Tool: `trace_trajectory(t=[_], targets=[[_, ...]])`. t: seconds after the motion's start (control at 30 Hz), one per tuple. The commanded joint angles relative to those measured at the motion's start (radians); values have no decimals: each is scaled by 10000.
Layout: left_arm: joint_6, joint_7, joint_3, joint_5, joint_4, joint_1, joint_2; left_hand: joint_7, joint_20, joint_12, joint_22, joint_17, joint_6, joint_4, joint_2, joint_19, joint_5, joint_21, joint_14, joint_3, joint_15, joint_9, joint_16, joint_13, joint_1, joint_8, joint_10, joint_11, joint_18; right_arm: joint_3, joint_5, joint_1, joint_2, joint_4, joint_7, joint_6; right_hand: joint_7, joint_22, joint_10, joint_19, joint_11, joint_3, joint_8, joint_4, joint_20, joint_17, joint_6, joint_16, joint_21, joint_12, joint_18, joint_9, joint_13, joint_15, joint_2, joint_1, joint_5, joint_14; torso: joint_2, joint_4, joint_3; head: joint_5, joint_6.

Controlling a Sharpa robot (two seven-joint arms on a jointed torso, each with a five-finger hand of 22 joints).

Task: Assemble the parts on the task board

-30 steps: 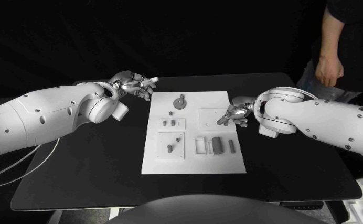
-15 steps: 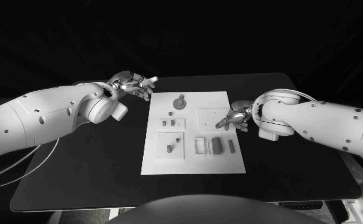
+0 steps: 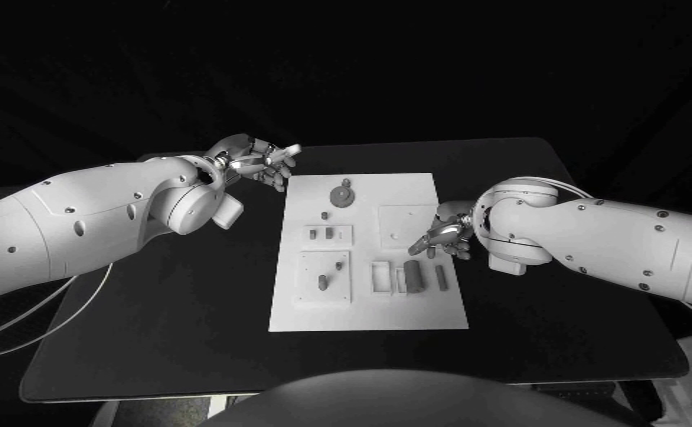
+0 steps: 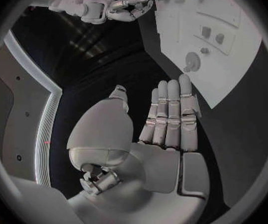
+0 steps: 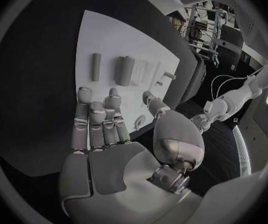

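The white task board (image 3: 368,307) lies in the middle of the black table. On it are grey parts: a round piece (image 3: 342,195) at the far end, small pegs (image 3: 320,235) in the middle, and blocks lying flat near the front right. My left hand (image 3: 260,162) hovers off the board's far left corner, fingers apart and empty. My right hand (image 3: 441,234) is at the board's right edge, also empty. In the left wrist view the left hand (image 4: 165,119) has straight fingers beside the board (image 4: 233,50). In the right wrist view the right hand (image 5: 103,129) is spread over the board (image 5: 109,40), near a block (image 5: 124,70).
The black table (image 3: 173,327) stretches bare on both sides of the board. A flat square plate (image 3: 404,222) lies on the board just left of my right hand. A narrow bar (image 3: 443,278) lies at the board's right edge.
My right hand has slid a little toward the near side along the board's right edge. The left hand has stayed where it was.
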Motion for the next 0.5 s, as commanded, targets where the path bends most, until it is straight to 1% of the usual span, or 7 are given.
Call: trace_trajectory(t=[0.03,0.27,0.4,0.5], targets=[[-39,129,8,26,24,10,14,4,28,-58,-16,-16,-56,10,-24,75,21,-54,1,-20,-38,-14,61,-5,-94,34,21,-57,139,-25,-127,-24,44,7,-70,386,16,109,-69,-53,-3,-11,5,48,-13,17,-2,17,6,31,68,18,16,-13,6,-26,-15,-29,2,-3,0,15,-21],[-29,134,8,26,22,10,25,3,28,-59,-18,-17,-56,10,-29,76,21,-58,0,-11,-38,-17,61,-6,-114,34,22,-57,140,-37,-139,-104,212,-93,-7,320,8,119,-69,-55,-10,-10,22,46,-15,21,21,29,16,42,68,30,22,-16,53,-5,-8,-28,1,-4,2,12,-36],[-28,138,8,26,26,10,30,3,27,-59,-18,-18,-56,9,-28,78,21,-60,0,-7,-38,-18,61,-6,-119,35,22,-58,140,-43,-254,-214,332,-242,-11,368,4,124,-67,-54,-15,-16,32,40,-16,23,34,36,24,49,68,37,26,-19,77,7,-3,-26,1,7,4,11,-38],[-33,133,8,26,30,10,21,3,27,-60,-19,-18,-56,9,-29,78,21,-61,0,-5,-38,-18,61,-6,-124,35,22,-58,140,-52,-384,-294,374,-320,-8,388,3,126,-66,-54,-16,-18,34,40,-16,24,36,38,26,51,68,38,27,-20,86,8,-2,-25,2,2,3,19,-48]])
